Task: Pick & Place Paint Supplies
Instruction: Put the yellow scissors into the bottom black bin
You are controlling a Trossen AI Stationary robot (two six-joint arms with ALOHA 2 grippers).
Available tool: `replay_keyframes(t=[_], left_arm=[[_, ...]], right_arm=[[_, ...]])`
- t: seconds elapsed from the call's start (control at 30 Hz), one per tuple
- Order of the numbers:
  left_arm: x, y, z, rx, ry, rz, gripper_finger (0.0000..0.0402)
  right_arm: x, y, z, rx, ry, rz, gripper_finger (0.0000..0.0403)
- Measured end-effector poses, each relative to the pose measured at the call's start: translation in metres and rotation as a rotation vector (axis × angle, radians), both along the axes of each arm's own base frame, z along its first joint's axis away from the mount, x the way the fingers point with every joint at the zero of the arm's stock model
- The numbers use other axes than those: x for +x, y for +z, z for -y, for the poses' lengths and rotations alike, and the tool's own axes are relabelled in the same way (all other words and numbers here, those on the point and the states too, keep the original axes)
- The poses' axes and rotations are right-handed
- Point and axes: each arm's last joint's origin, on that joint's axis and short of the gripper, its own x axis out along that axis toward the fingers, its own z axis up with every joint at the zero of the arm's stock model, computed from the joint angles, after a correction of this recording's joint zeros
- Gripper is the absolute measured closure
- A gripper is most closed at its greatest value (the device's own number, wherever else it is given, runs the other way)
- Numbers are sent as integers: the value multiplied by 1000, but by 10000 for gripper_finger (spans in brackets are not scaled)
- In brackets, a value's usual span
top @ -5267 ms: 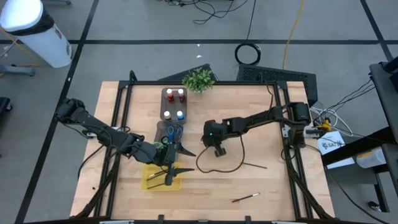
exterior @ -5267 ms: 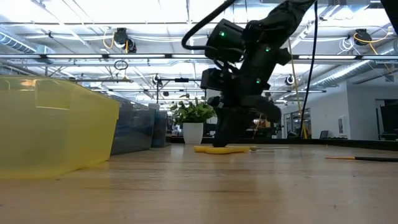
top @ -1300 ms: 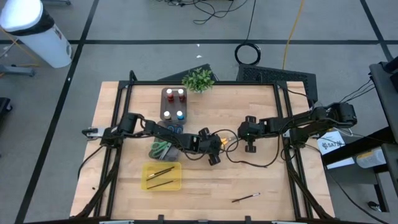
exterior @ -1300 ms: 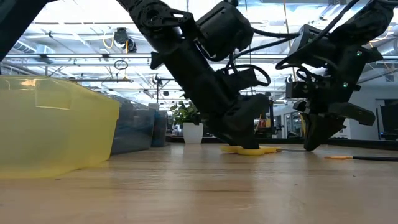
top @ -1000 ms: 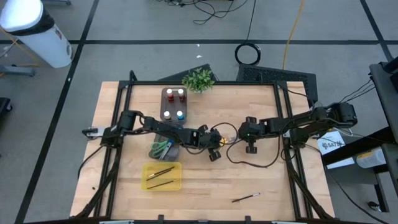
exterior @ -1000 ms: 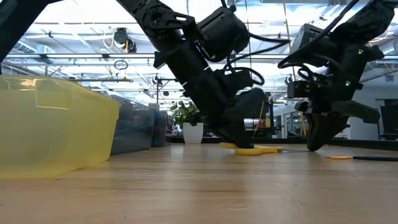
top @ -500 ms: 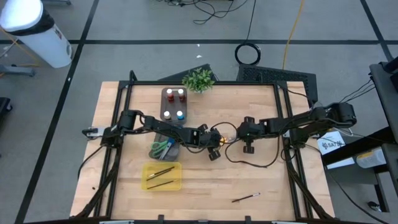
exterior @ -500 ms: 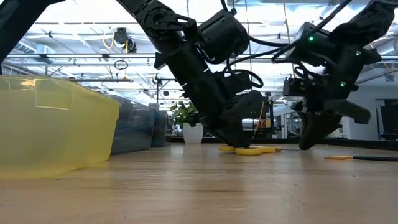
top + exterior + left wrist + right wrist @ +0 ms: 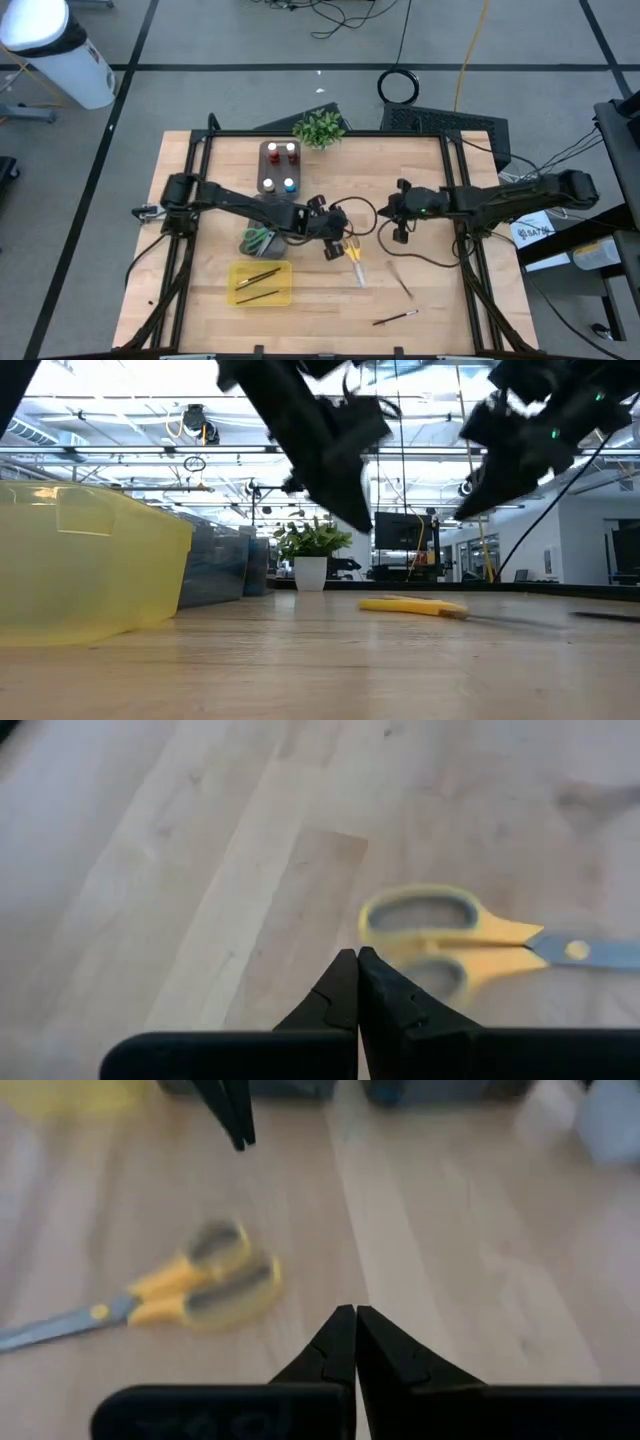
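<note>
Yellow-handled scissors (image 9: 354,260) lie flat on the wooden table near its middle, seen also in the left wrist view (image 9: 440,935), the right wrist view (image 9: 205,1285) and the low view (image 9: 410,605). My left gripper (image 9: 334,248) hangs shut just left of their handles, above the table (image 9: 358,522) and touching nothing. My right gripper (image 9: 400,236) is shut too and raised (image 9: 463,512), to the right of the scissors. Green scissors (image 9: 258,240) lie in the dark grey tray (image 9: 272,212). Paint bottles (image 9: 281,168) stand at the tray's far end. Three brushes (image 9: 258,283) lie in the yellow tray (image 9: 285,296).
Two loose brushes lie on the table to the right of the yellow tray, one (image 9: 401,281) near the scissors' blades and one (image 9: 396,318) closer to the near edge. A potted plant (image 9: 318,128) stands at the far edge. A dark cable (image 9: 425,258) trails under the right arm.
Both grippers have risen off the table. My left gripper has drawn back from the yellow scissors toward the table's left, and the scissors now lie uncovered on the wood. My right gripper has gone up and a little toward the far edge.
</note>
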Motion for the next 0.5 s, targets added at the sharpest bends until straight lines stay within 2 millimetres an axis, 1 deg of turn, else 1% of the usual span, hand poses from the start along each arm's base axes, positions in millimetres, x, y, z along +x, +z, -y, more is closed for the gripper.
replay_keyframes(t=[0.13, 0.23, 0.3, 0.37, 0.43, 0.5], left_arm=[[-11, 25, 12, 41, -48, 22, 401], [-18, 27, 21, 65, -99, -13, 399], [-20, 26, 28, 63, -111, -31, 397], [-22, 26, 38, 44, -120, -18, 397], [-21, 23, 47, 15, -126, -10, 399], [-19, 13, 57, -17, -133, -15, 400]], right_arm=[[-6, 12, -4, 21, 7, 77, 403], [-3, 14, -8, 67, 2, 150, 399], [1, 7, -13, 94, 26, 181, 387], [4, -6, -18, 122, 76, 185, 369], [7, -20, -22, 153, 128, 185, 345], [7, -34, -25, 235, 111, 164, 319]])
